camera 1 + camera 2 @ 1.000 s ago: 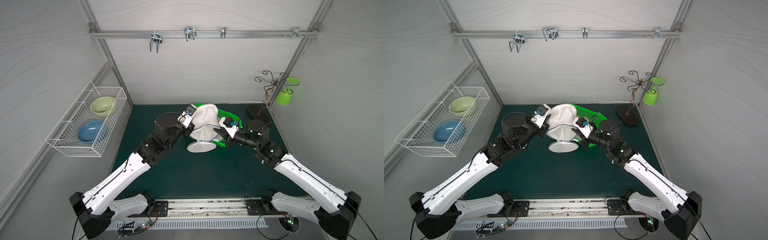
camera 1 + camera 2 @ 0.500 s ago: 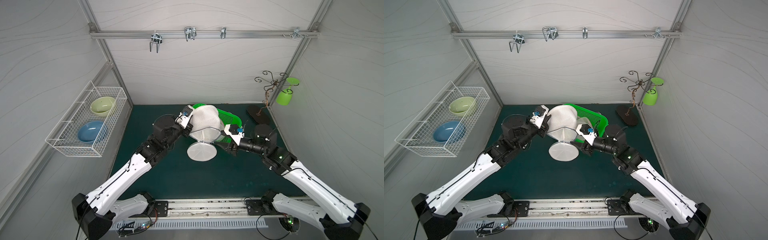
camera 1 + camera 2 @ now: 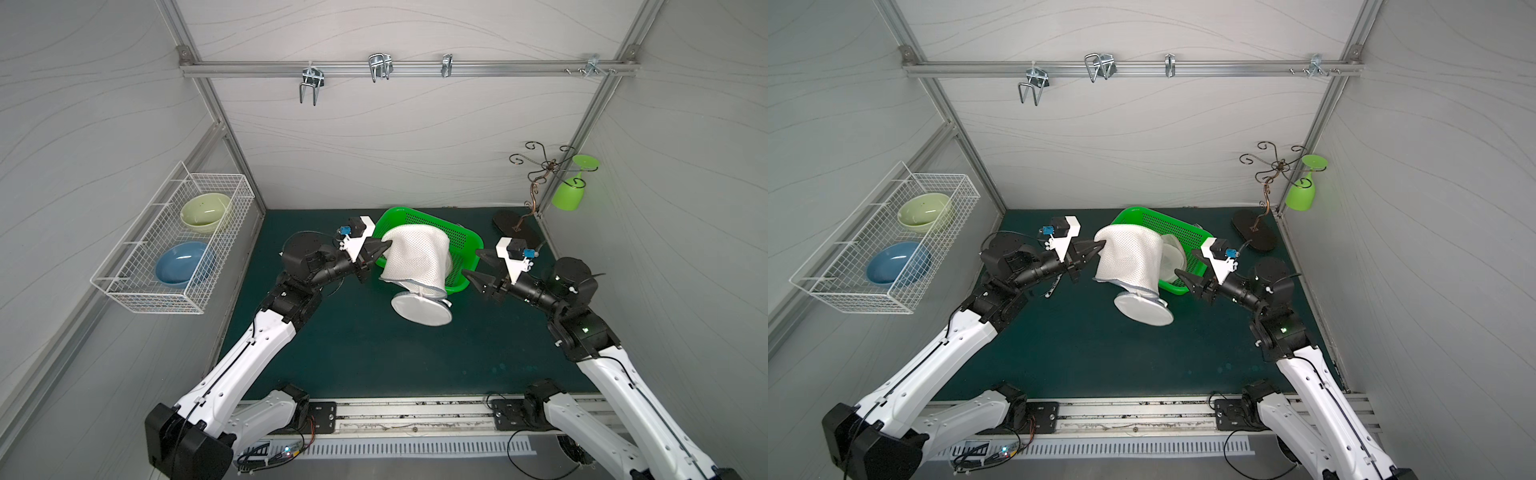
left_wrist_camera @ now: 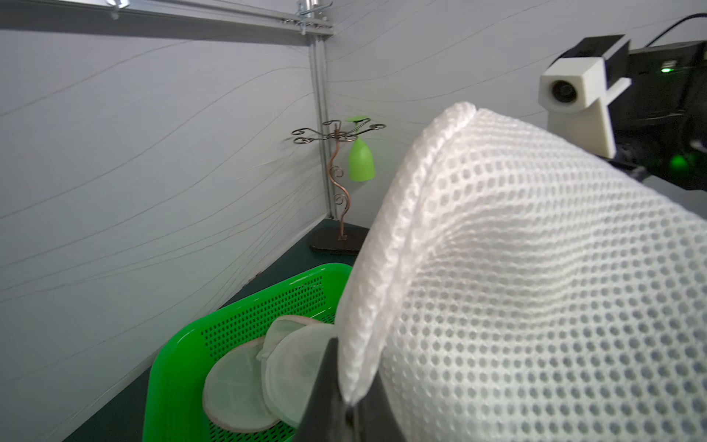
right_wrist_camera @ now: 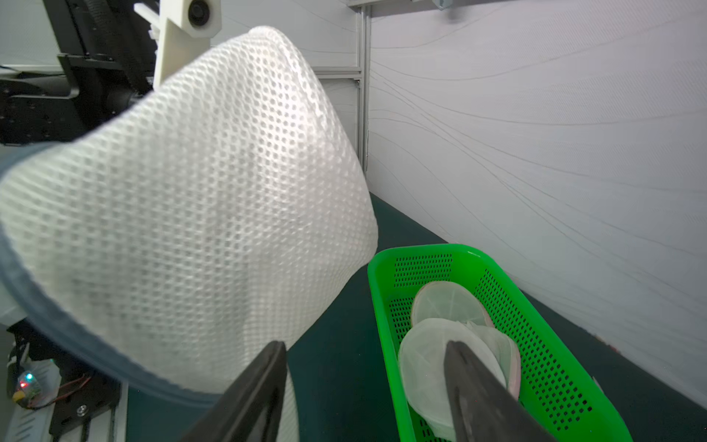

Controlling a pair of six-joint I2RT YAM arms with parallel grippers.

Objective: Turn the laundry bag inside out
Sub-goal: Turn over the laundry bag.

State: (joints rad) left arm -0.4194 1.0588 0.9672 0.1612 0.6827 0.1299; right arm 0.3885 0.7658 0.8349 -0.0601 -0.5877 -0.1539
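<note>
Laundry bag point(image 3: 415, 262), white open-weave mesh with grey-blue trim at its mouth: hung in the air over the near edge of the green basket point(image 3: 432, 220), its body draped in front of the basket's middle. Round flat panel point(image 3: 420, 308) of the bag dangled lowest and nearest, on the near side of the basket; whether it touched the dark mat point(image 3: 374, 353) could not be told. Left gripper point(image 3: 384, 248), at the basket's left end, was clamped on a fold of mesh at the bag's upper corner, the bag's only hold. Right gripper point(image 3: 470, 262), just off the basket's right near corner, stood with jaws apart, grasping nothing, tips aimed at the bag but clear of it. Inside the basket, behind the bag, lay other pale mesh pieces point(image 5: 451, 302). Beyond the basket's right end stood a scrolled wire stand point(image 3: 549, 165) with a green glass point(image 3: 567, 195) hung upside down. Condition, as judged: turning incomplete. Hazards: a one-point pinch on slippery mesh could let go, dropping the bag into the basket among its look-alikes; the free-hanging bag could swing or twist, so a closing right gripper met air or took both layers; a fingertip could snag in the weave and drag fabric from the left grip.
</note>
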